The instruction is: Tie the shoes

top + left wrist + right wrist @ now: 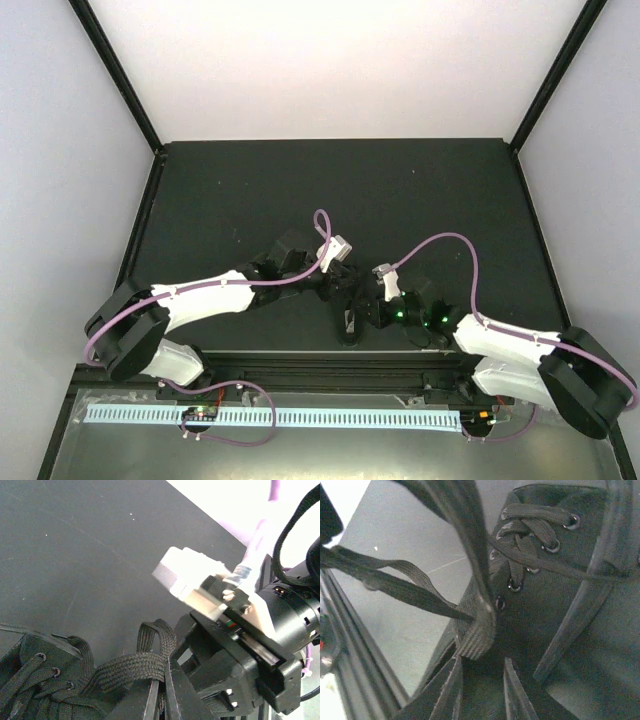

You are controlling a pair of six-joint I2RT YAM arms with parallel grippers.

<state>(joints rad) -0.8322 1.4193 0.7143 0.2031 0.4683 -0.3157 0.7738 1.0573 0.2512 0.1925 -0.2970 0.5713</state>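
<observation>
1. Nearest to us, on the arm-base side of the shoe, a pale slotted plastic channel (300, 415) runs across the frame. We cannot tell what, if anything, lies in it. It is the only trough-like item in view.

2. The small all-black canvas shoe (348, 322) lies on the black table mat (420, 190), just beyond the arm bases and between the two wrists. The grippers hide most of its opening. From above we make out only a small pale mark inside it.

3. The left gripper (162, 687) sits just beside the shoe's eyelet rows. Its jaws are clenched on the flat black lace (127, 669), which runs from the eyelets into the narrow slit between them. A lace loop (152, 635) stands up directly behind that grip.

4. The right gripper (481, 667) hangs over the shoe from the opposite side. Its jaws stand somewhat apart. A folded bend of lace (476, 635) rests at their tips, and we cannot tell whether it is pinched or merely draped.

5. We judge the step in hand to be forming the knot: one loop is raised and nothing is cinched. The next move calls for a confirmed hold on the right side. Both sides then need balanced tension away from the shoe, so that the light shoe is not dragged.

6. Beyond the shoe, the mat runs to the white back wall (330, 60).
</observation>
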